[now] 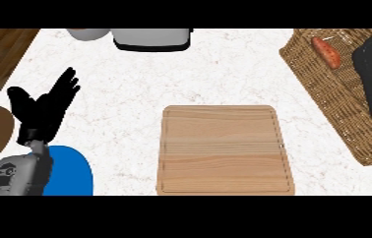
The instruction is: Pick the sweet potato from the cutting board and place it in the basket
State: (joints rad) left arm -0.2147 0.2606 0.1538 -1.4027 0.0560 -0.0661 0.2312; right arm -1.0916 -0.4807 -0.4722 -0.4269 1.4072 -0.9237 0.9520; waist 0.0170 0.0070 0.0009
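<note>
Sweet potato (327, 52) lies inside the wicker basket (317, 87) at the bench's far right corner, so the placing looks done; it rests on the basket's woven floor near the far end, lying at a slant. The cutting board (226, 150) sits bare near the bench's (218, 74) front edge, at the middle, which fits a task already finished. The left hand (47, 106) shows over the left side of the bench, fingers straight and spread, holding nothing; it appears to be resting out of the way. A dark shape at the right edge, over the basket, may be the right hand, but too little shows to tell its state. A blue object (71, 173) at the front left corner is cut off. Two grey-and-white items at the far edge are also cropped and hard to identify.
</note>
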